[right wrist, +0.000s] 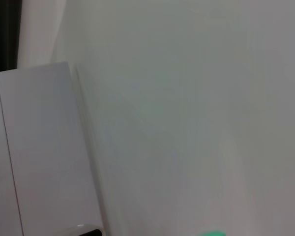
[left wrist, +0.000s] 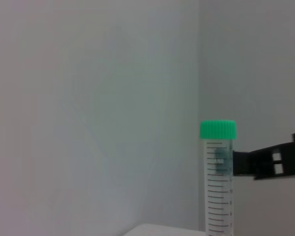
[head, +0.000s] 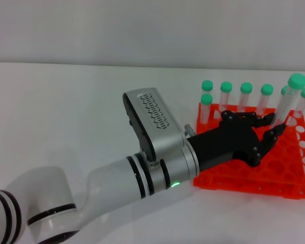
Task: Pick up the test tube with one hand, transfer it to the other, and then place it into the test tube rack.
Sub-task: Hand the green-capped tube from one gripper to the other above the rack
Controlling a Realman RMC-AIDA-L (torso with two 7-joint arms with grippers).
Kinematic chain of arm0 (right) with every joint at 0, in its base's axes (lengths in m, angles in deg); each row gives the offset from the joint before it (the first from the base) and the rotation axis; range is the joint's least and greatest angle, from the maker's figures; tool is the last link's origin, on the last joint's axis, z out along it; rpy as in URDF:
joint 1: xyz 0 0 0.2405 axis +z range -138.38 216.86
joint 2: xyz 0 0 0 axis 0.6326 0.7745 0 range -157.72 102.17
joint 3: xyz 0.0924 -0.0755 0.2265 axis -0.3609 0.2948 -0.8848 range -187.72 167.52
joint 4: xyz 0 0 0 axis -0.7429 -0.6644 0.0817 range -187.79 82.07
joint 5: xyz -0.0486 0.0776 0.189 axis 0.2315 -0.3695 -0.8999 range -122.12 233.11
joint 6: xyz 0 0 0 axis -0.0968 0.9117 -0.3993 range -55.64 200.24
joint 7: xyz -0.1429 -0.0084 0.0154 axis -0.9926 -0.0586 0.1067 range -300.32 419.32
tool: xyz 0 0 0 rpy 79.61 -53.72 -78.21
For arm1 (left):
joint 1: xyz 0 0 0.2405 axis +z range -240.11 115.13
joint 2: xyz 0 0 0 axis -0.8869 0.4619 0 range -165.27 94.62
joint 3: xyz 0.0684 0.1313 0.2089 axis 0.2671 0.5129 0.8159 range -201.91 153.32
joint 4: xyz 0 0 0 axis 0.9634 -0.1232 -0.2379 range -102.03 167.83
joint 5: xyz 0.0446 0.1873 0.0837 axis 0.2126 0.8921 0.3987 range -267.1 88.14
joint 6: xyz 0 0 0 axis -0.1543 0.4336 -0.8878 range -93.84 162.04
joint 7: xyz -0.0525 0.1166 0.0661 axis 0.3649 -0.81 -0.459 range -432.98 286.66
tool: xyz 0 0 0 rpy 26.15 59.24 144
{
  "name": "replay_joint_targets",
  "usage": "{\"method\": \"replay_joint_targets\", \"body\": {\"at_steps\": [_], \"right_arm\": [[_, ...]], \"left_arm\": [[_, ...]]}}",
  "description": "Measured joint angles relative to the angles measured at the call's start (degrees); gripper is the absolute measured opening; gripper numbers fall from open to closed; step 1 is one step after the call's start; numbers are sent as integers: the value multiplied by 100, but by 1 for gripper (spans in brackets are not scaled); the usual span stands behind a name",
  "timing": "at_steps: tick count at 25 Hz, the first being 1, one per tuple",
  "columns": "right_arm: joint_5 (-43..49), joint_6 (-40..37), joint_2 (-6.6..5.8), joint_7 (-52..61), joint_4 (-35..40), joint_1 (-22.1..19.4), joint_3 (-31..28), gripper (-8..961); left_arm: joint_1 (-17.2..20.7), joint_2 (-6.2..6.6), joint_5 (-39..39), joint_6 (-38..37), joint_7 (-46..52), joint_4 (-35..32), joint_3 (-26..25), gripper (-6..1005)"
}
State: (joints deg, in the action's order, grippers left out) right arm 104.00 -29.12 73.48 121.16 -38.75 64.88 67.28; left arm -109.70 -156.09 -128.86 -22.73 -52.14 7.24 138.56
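Green-capped test tube (head: 290, 99) stands raised over the orange rack (head: 254, 175) as the left end effector (head: 267, 129) reaches across it.

White counter (head: 66, 117) and a bare pale wall are all that surround the work. The left arm's black claw hangs above the rack's grid of holes with its fingers (head: 271, 137) closed on the tube. The left wrist view shows the tube upright, and beside it a dark jaw (left wrist: 270, 162) coming in from the right, which I judge to be the right end effector; its fingers cannot be read for certain. Six more capped tubes (head: 246, 96) fill the rack's back row. To finish well, the tube should stay vertical, centre over a free hole clear of its neighbours, and go down slowly before release.
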Motion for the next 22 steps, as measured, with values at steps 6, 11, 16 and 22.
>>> {"method": "replay_joint_targets", "body": {"at_steps": [6,11,16,22], "right_arm": [[236,201,72,130,81,225,51,737],[456,314,232,180,469,283,47,736],[523,589,361,215,738,317,25,736],[520,599,418,197,931,262,-26,565]], "left_arm": [[-17,1,19,5,-3,-6,0,190],[-8,1,20,6,-5,-9,0,190],[25,1,19,6,-7,-9,0,190],[46,1,21,-9,-10,-9,0,189]]}}
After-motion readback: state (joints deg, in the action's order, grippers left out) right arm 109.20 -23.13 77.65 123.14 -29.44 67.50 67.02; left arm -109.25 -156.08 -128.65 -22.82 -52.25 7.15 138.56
